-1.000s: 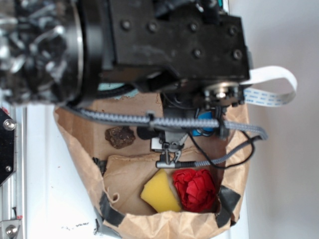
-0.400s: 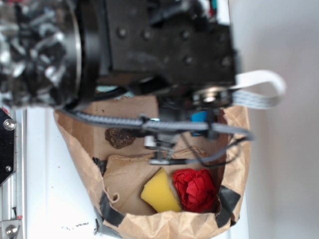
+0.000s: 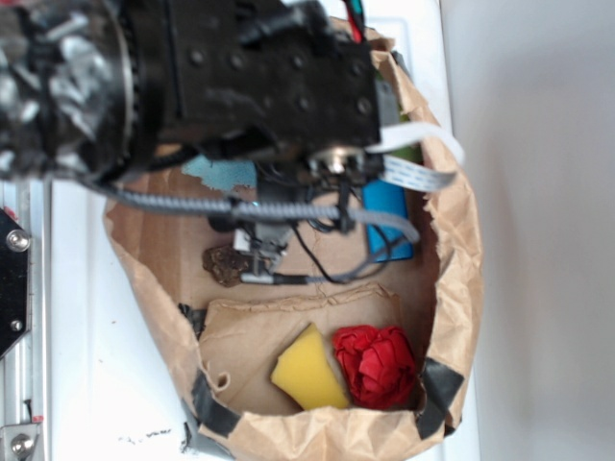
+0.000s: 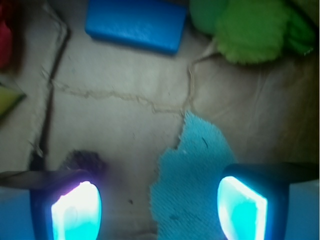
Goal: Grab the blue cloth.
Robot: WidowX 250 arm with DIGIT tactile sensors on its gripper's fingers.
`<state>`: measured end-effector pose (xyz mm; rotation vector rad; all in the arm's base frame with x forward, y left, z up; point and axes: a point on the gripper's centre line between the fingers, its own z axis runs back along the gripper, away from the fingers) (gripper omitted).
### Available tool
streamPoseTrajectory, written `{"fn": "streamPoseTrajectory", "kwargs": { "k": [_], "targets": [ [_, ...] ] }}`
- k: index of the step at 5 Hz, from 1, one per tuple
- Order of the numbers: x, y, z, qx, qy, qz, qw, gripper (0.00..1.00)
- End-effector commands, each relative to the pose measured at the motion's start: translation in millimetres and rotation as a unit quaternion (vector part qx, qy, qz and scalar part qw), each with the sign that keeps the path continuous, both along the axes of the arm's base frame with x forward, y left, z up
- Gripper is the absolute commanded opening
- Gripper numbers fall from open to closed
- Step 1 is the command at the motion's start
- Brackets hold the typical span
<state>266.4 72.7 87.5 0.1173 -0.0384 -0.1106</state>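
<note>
The blue cloth [image 4: 192, 175] is a pale teal fuzzy piece with ragged edges, lying flat on the brown paper floor. In the wrist view it reaches down between my fingers, closer to the right pad [image 4: 242, 207] than to the left pad [image 4: 76, 210]. My gripper [image 4: 159, 210] is open above it and holds nothing. In the exterior view only a patch of the blue cloth [image 3: 219, 173] shows under the black arm, and the gripper [image 3: 258, 254] hangs just below that patch.
A bright blue rigid block [image 4: 135, 22] and a green fuzzy thing [image 4: 250, 25] lie beyond the cloth. A dark brown lump [image 3: 223, 264] sits by the left finger. A yellow sponge [image 3: 309, 370] and a red cloth [image 3: 377, 363] lie near the paper bag's wall [image 3: 461, 288].
The arm has swung left and toward the top in the exterior view, uncovering the blue block. The gripper has shifted from mid-bag toward the brown lump and blue cloth.
</note>
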Motion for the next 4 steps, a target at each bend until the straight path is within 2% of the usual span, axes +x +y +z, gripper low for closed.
{"fn": "streamPoseTrajectory", "kwargs": {
  "k": [1, 2, 3, 4],
  "targets": [
    [4.1, 18.7, 15.8, 0.04, -0.041, 0.025, 0.998, 1.0],
    [0.0, 20.6, 15.2, 0.048, -0.047, 0.024, 0.997, 1.0],
    [-2.4, 23.5, 9.1, 0.085, -0.1, 0.024, 0.991, 1.0],
    [-6.7, 23.4, 2.8, 0.09, -0.11, 0.016, 0.99, 1.0]
  ]
}}
